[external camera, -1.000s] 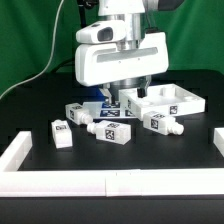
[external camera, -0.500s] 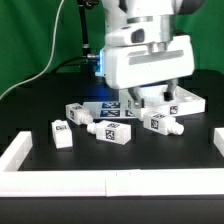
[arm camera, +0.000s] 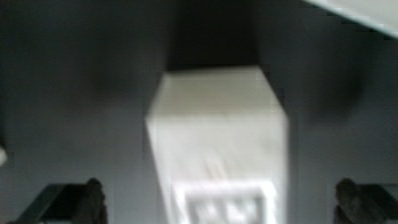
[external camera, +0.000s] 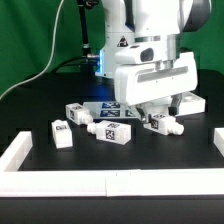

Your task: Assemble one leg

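Observation:
Several white legs with black-and-white tags lie on the black table in the exterior view: one at the left, one behind it, one in the middle and one at the right. My gripper hangs low just above and behind the right leg, and its body hides most of the white square panel. In the blurred wrist view the gripper is open, its dark fingertips wide apart. A white piece, too blurred to name, lies between them, untouched.
Low white walls border the table at the front, the exterior view's left and its right. The marker board lies behind the middle legs. A green backdrop and a cable are at the back.
The gripper has moved toward the exterior view's right and lower, from over the marker board to above the right leg. The legs have not moved.

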Available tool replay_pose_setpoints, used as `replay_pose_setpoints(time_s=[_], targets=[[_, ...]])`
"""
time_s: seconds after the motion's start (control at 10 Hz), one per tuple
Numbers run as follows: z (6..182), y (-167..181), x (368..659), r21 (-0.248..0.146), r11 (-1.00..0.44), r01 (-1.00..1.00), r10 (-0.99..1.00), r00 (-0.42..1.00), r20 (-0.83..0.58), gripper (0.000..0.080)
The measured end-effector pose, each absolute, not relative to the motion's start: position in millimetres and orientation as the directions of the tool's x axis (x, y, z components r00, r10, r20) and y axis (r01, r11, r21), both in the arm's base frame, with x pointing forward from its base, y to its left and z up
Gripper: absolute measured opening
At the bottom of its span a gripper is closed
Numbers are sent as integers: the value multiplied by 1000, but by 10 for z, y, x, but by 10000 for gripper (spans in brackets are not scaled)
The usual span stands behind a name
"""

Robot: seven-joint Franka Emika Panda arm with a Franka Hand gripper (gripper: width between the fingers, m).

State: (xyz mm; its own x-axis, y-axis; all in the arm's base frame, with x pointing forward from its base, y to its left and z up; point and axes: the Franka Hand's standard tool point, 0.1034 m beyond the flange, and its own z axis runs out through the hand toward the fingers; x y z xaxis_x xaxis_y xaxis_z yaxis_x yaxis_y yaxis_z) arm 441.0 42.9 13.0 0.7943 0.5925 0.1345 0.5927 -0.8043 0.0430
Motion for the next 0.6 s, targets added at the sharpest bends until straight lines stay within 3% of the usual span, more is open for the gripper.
replay_pose_setpoints(time_s=[0.2, 0.4, 0.5, 0.6], targets=[[119, 421, 4405, 43, -806, 590, 590, 796, 134, 648], [117, 417, 4405, 43, -806, 590, 590, 796, 134, 379], [117, 416, 4405, 43, -806, 590, 590, 797, 134, 379], [119, 416, 4406, 43, -806, 590, 590, 796, 134, 283]])
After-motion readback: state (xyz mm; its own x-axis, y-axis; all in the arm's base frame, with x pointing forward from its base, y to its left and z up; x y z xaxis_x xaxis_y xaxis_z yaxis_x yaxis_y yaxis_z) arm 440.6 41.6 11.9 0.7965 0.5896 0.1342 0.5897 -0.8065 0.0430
